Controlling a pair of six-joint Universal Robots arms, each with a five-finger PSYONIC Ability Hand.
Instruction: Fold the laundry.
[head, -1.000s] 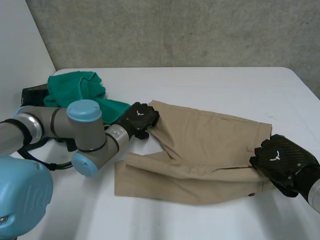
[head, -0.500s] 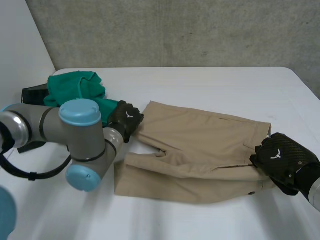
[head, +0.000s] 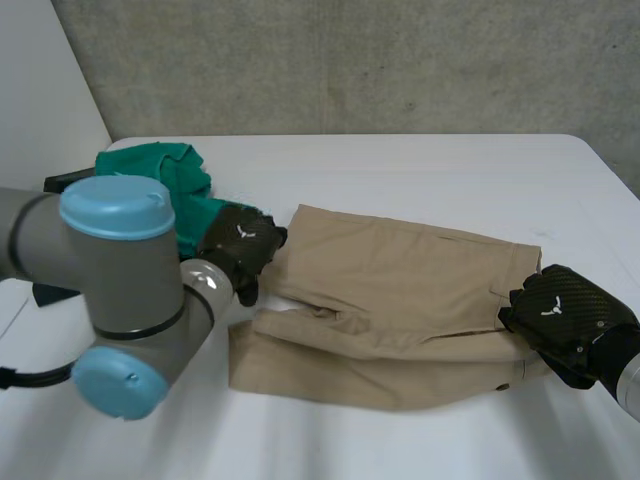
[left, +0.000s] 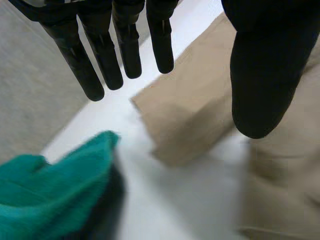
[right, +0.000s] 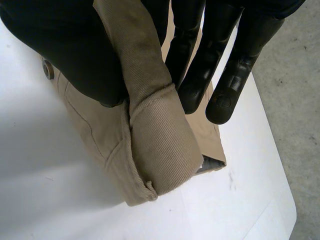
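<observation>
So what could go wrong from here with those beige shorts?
The right hand pinches just a rolled bit of the waistband of the shorts; a pull might slip it free. The left hand is open by the leg end, holding nothing, with the green cloth close, so a grab could catch that too. Wrinkles in the middle may make a crooked fold.

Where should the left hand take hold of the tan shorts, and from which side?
Probably the leg hem corner of the shorts, coming in from the side of the green cloth. That corner lies flat with a free edge just under the open left hand, while the right hand pinches the waistband at the opposite end.
</observation>
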